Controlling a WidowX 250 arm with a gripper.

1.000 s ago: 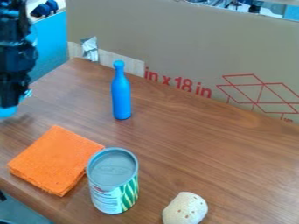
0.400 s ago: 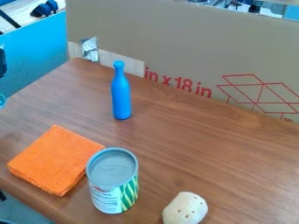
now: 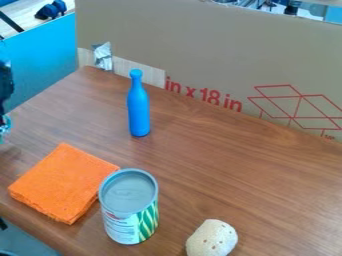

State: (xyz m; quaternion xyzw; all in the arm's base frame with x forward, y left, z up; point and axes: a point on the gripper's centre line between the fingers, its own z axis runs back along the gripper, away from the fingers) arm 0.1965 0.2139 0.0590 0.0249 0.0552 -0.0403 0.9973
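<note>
One black gripper (image 3: 4, 122), cut by the left edge, above the table; whether apart, together or clamped on the light-blue piece (image 3: 6, 127) beside it, cannot tell. Shifted leftward over the last second, with a slight return; tabletop items unmoved, so the move seems to leave their layout unaltered.

One orange cloth (image 3: 63, 182), folded square, textured, nearest the gripper.
One cylindrical can (image 3: 130, 222), upright, grey-topped, printed sides, at the cloth's right corner.
One blue bottle (image 3: 138, 112), smooth, slim-necked, upright, behind the can.
One pale, rounded lump (image 3: 212, 239), brown-spotted, front right.
One wood-grained table (image 3: 234, 165), backed by cardboard (image 3: 220, 45).
</note>
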